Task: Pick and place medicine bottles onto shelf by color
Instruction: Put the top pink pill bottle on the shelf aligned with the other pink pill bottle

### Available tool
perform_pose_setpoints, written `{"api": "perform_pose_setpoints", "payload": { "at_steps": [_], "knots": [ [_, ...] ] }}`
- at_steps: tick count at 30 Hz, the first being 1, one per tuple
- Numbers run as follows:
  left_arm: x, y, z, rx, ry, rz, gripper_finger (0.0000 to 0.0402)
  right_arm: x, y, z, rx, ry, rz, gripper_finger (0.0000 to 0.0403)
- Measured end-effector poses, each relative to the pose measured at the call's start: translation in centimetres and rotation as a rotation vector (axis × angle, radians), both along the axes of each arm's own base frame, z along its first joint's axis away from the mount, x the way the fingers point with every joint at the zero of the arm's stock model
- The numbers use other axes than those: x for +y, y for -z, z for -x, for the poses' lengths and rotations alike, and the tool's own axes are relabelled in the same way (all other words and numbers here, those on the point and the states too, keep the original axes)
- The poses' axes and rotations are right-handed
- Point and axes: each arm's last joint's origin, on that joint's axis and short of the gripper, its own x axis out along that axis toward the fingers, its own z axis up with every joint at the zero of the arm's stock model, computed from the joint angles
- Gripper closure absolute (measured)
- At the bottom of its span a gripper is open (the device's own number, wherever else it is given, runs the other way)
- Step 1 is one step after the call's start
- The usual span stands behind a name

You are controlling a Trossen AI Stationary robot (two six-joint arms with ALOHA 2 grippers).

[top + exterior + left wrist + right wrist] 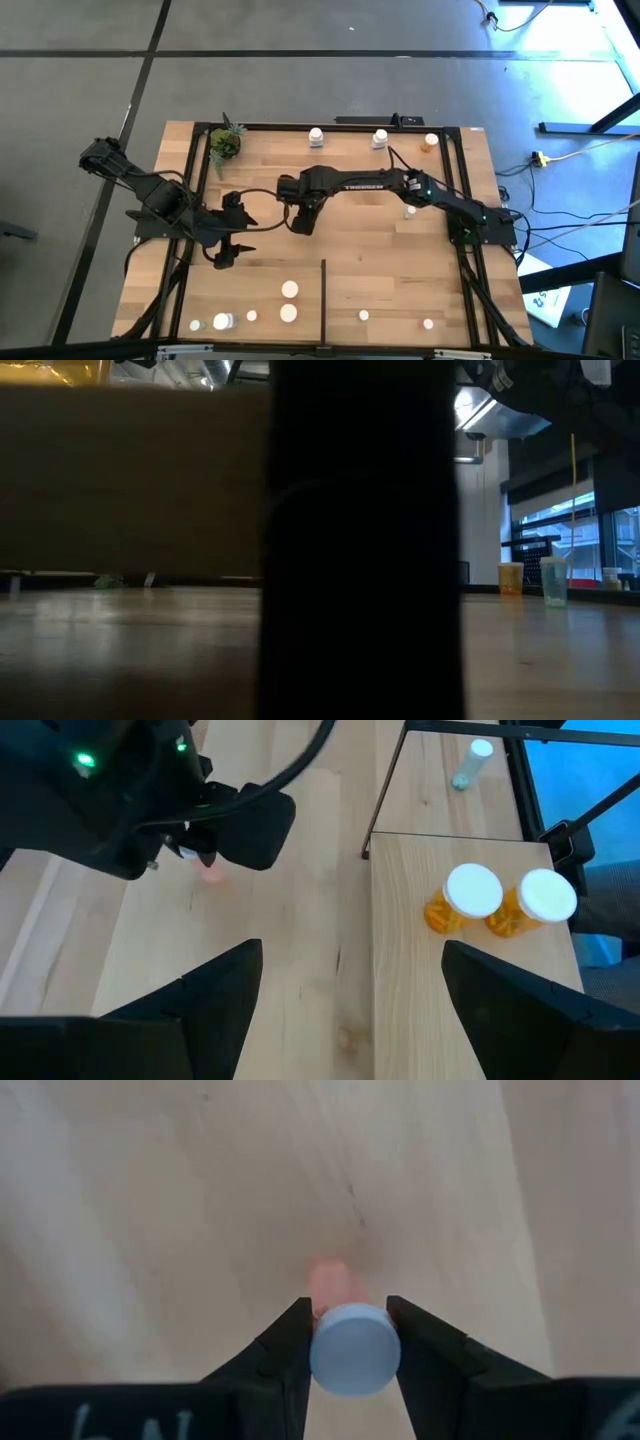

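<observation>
You are carrying a small bottle (354, 1348) in the right gripper (352, 1342), whose fingers (288, 1350) are clamped on either side just under the white cap; the body below the cap is showing pale pink-orange against the bare wood, so treat it as a pink one, though the hue is faint. From overhead the right gripper (303, 218) is hanging over the middle of the shelf (380, 250), reaching in from the right side. The left gripper (345, 982) is waiting with its fingers spread wide and nothing between them, near the left edge (228, 252). In the left wrist view two orange bottles (462, 900) are standing side by side on the planks, which does not look like the matching group. You are aiming for a spot apart from them, not touching. Keep the bottle upright while you are travelling, lower until the base is meeting the wood, then let go. Watch the black divider strip (322, 298) and the neighbours: a sideways nudge would likely topple them.
</observation>
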Motion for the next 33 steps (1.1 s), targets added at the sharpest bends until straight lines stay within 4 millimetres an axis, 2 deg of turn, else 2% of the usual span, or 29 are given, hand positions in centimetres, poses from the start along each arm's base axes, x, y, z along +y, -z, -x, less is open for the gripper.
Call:
{"api": "perform_pose_setpoints", "payload": {
  "at_steps": [8,15,25,33],
  "knots": [
    [0.0,0.0,0.0,0.0,0.0,0.0,0.0099,-0.9,0.3,0.1,0.006,0.042,-0.008,0.028],
    [0.0,0.0,0.0,0.0,0.001,0.0,0.0099,-0.9,1.1,0.2,0.02,0.043,-0.006,0.028],
    [0.0,0.0,0.0,0.001,0.001,0.0,0.0099,-1.0,1.1,-0.7,-0.075,0.04,-0.002,0.028],
    [0.0,0.0,0.0,0.0,0.001,0.0,0.0099,-1.0,1.1,-0.6,-0.073,0.037,-0.004,0.0273]
  ]
}}
